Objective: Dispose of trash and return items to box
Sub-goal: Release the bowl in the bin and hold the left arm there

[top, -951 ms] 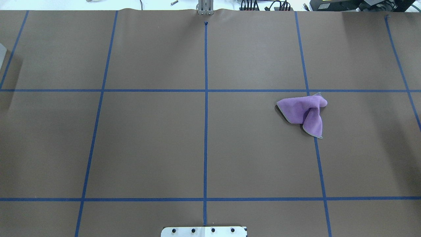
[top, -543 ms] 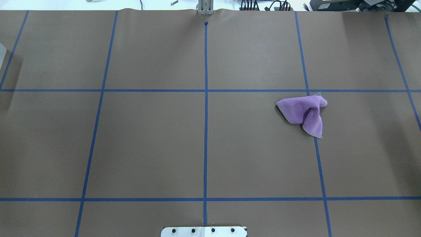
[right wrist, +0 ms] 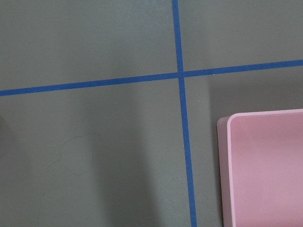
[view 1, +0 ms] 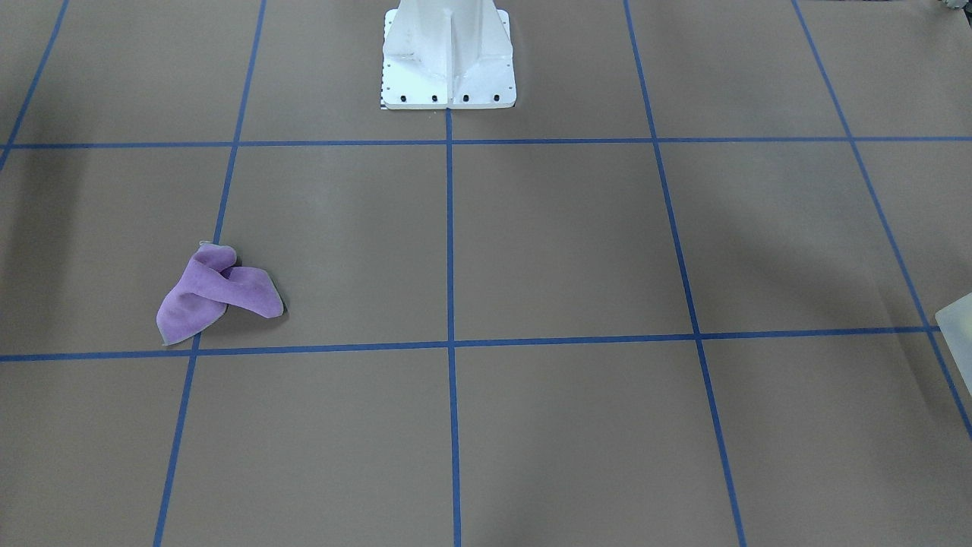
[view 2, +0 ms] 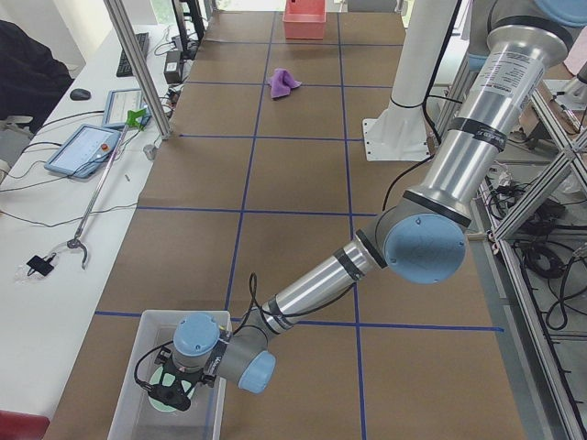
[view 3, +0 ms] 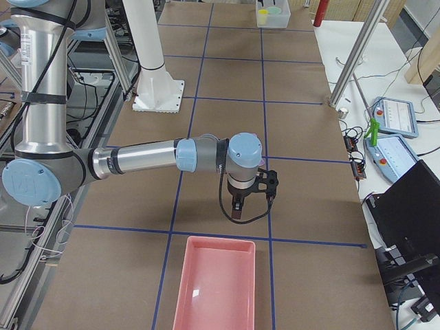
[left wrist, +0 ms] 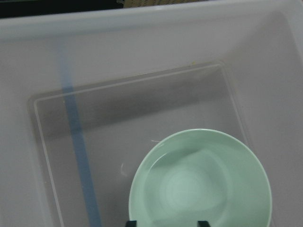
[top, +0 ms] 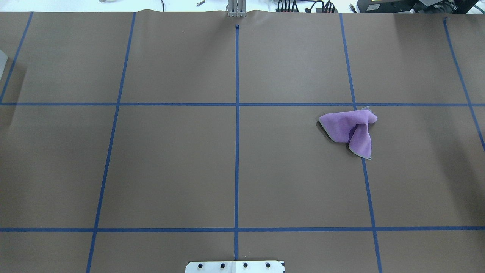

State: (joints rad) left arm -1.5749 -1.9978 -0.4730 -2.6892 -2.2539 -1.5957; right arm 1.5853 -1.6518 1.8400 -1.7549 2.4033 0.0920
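Note:
The pale translucent box point(view 2: 206, 323) stands at the table's end on my left; only its corner point(view 1: 958, 325) shows in the front view. My left gripper point(view 2: 171, 392) is down inside it, right over the pale teal bowl point(left wrist: 201, 182) on the box floor. Two dark fingertips point(left wrist: 130, 222) sit apart at the wrist view's bottom edge, so the gripper is open. A yellow cup point(view 3: 263, 12) shows in the far box in the right side view. My right gripper point(view 3: 238, 207) hangs above the table next to a pink tray point(view 3: 216, 289); it is open.
A crumpled purple cloth point(top: 350, 131) lies on the brown paper right of centre, also the cloth point(view 1: 220, 292) in the front view. The white robot base point(view 1: 448, 53) stands at the middle of the table's long edge. The pink tray's corner point(right wrist: 265, 165) fills the right wrist view's lower right.

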